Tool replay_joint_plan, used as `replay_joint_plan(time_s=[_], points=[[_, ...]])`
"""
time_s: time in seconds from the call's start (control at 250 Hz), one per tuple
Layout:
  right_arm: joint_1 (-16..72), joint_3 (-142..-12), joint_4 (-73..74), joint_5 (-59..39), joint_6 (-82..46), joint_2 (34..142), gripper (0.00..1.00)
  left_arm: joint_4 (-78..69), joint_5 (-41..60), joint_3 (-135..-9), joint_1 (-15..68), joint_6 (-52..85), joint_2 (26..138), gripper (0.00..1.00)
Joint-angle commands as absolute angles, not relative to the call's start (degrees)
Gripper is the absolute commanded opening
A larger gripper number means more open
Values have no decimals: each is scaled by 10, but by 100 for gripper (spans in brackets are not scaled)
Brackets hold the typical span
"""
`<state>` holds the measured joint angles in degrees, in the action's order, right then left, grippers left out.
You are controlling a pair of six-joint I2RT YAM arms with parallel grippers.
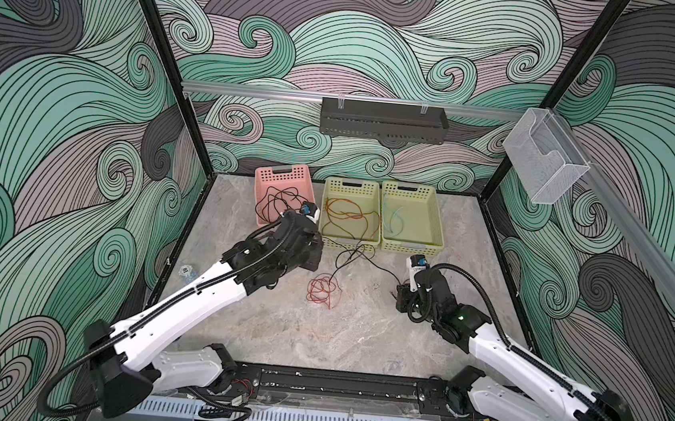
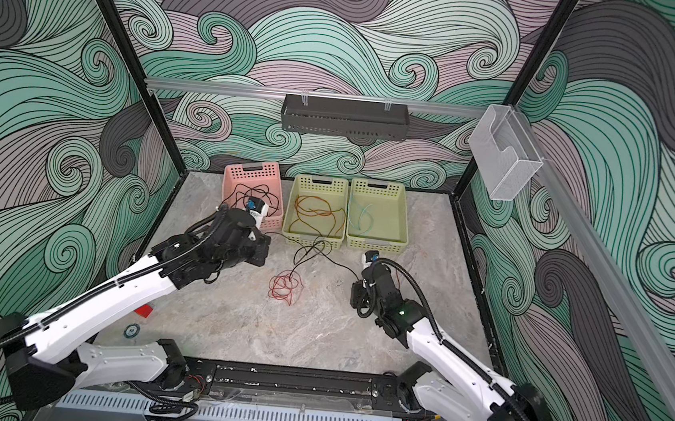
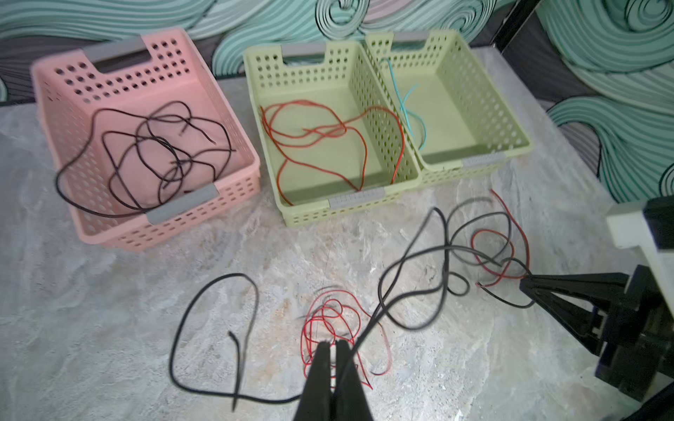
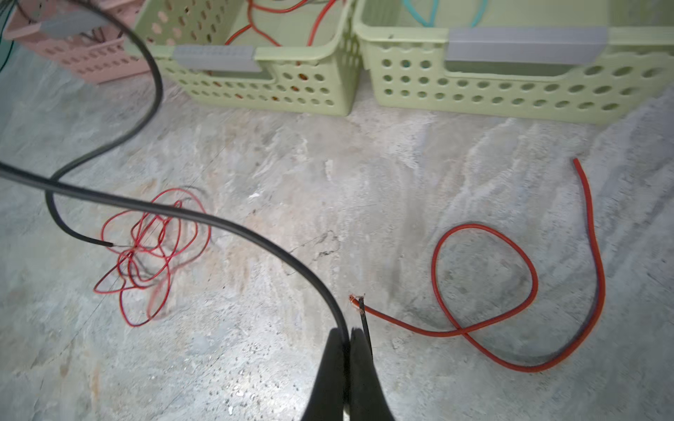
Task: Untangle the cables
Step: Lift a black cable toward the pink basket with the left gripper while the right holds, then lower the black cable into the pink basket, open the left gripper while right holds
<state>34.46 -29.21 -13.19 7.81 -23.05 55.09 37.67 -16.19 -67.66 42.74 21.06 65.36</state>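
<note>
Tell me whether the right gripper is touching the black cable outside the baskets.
Touching. The right wrist view shows the black cable running straight into the shut right gripper, pinched between its fingertips with no gap.

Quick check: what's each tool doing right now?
Left tool: closed, apparently pinching the black cable.
Right tool: closed on the black cable, near its end.

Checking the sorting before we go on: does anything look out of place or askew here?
The pink perforated plastic basket sits turned askew, unlike the two aligned green baskets, and a loop of thin black cable hangs out over its rim.
</note>
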Motion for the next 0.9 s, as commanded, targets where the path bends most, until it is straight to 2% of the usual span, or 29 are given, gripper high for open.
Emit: replay_joint_plan(time_s=[0.0,0.236,0.483,0.895], points=[[314,-277,-150,91,-262,522,0,427,-189,-699,412,184,628,0],[288,-269,-144,57,-264,516,0,463,-192,-776,373,155,599,0],[288,-271,-130,18,-261,515,0,463,-165,-816,343,144,630,0],[289,-258,-119,-24,-262,487,0,321,-156,-809,254,142,725,0]])
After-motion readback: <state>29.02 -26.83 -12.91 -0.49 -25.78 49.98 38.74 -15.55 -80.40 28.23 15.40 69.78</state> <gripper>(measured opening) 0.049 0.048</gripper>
